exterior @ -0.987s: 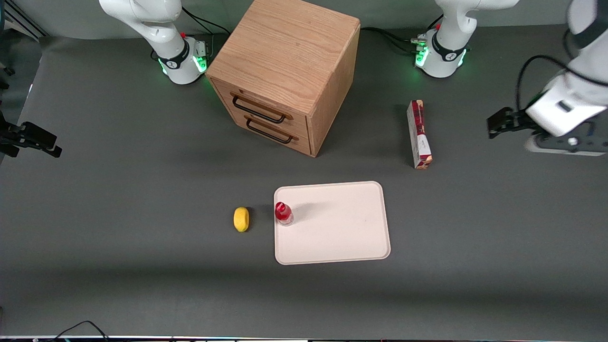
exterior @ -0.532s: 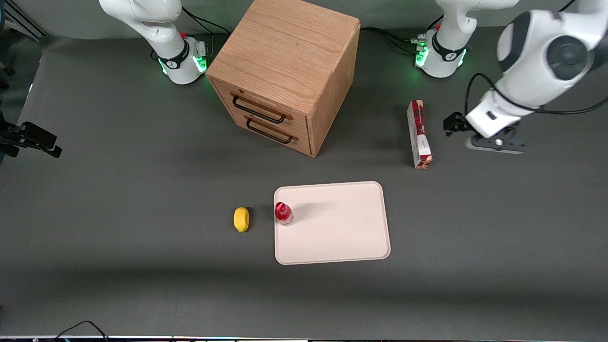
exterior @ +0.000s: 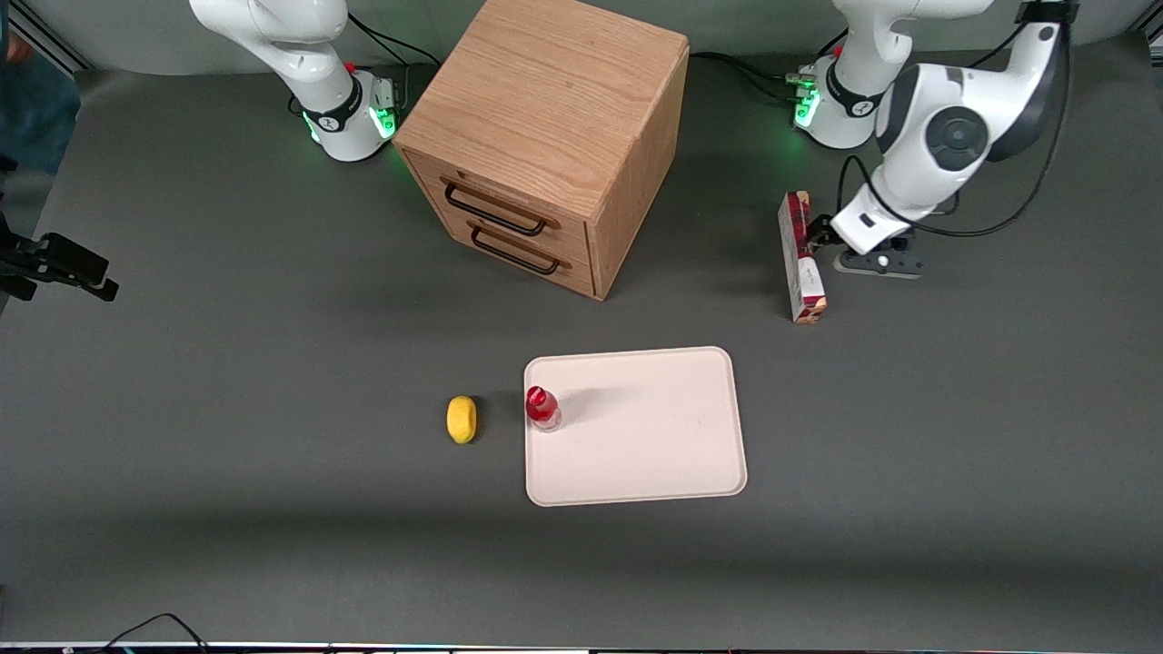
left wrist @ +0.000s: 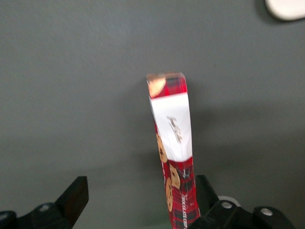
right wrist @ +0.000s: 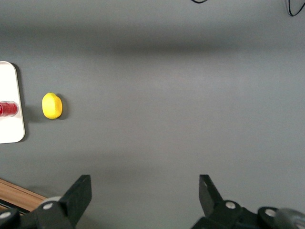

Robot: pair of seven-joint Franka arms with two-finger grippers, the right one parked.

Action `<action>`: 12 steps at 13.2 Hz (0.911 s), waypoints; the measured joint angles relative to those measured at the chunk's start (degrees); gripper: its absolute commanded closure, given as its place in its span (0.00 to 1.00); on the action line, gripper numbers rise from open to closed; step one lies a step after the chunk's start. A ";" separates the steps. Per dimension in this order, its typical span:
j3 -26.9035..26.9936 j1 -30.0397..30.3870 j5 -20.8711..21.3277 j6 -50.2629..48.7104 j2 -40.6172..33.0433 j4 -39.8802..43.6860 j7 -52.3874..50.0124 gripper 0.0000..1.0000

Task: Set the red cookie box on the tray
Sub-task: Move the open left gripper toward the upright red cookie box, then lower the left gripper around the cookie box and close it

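box: the red cookie box is lying flat on the table, long way pointing roughly toward the front camera, brownish end nearest it. It's farther from that camera than the tray and a bit toward the working arm's end, not touching the tray.

gripper: the left gripper hovers right at the box's dark red end, fingers spread wide apart, nothing in them. From the wrist view the box sits close against one finger instead of centred in the gap, so I'd guess it needs a small sideways nudge before closing.

why that angle: the fingers straddle the box across its thin width, which looks like the only sensible way to pinch something this long and skinny.

tray: the tray is cream-white, mostly bare, plenty of room for the box.

bottle: a small red-capped bottle stands on the tray's edge toward the parked arm's end, so dropping the box on the open part should avoid knocking it.

other stuff: a lemon sits just beside the tray on the table, and a wooden drawer cabinet stands farther from the camera. Neither looks to be in the way.

progress: pickup not yet done, I'd call this the lining-up stage.
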 measured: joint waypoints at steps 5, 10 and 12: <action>-0.34 -0.24 -2.91 0.14 4.48 -0.94 -0.46 0.00; -4.13 -0.55 -8.76 1.34 8.51 -0.96 -0.59 0.00; -5.53 -0.74 -9.70 4.43 10.27 -1.61 -0.98 0.00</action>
